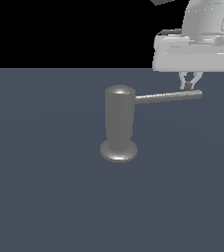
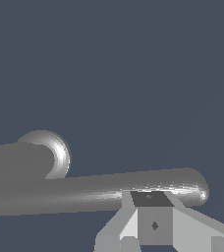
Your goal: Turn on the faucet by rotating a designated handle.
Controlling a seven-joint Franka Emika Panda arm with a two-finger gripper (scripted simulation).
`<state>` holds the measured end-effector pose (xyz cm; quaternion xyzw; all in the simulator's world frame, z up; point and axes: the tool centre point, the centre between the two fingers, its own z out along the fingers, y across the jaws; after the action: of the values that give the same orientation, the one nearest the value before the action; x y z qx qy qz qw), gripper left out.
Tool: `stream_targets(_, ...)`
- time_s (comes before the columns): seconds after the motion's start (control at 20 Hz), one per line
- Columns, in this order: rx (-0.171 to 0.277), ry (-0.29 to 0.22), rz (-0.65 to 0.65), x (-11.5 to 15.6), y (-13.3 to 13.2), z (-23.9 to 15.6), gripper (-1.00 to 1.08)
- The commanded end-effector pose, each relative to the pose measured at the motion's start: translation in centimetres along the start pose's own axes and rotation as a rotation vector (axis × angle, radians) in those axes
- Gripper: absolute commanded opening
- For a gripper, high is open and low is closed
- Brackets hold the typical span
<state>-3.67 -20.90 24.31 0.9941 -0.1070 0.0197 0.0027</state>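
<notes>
1. The faucet point(image 1: 119, 123), a dull grey upright cylinder with a domed top and a round flared base, stands near the middle of the dark blue-grey floor point(image 1: 45, 197) in the exterior view.
2. The handle point(image 1: 168, 97), a long thin grey rod with a rounded end, sticks out from the cylinder's upper part toward about 3 o'clock in the exterior view, tilted very slightly upward at its far end.
3. The gripper point(image 1: 189, 84) hangs from the pale grey arm at roughly 2 o'clock from the faucet top, coming down from above onto the outer end of the handle.
4. Its fingertips point(image 1: 186, 86) sit right at the rod's upper edge close to the rounded tip; whether they touch it cannot be told.
5. In the wrist view one dark-padded finger point(image 2: 151, 198) lies against the handle point(image 2: 84, 193) near its rounded end.
6. Whether the jaws are spread or closed cannot be told from either view.
</notes>
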Motion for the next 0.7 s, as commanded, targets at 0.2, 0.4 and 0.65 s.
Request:
stream_targets(0.2,0.001,-0.017,0.0,1.9,-0.4,1.1,-1.0)
stream_targets(0.4,0.001,-0.021,0.004,3.0,-0.4,1.3,-1.0)
stream_targets(0.65,0.001,-0.025,0.008,4.4,-0.4,1.6,-1.0)
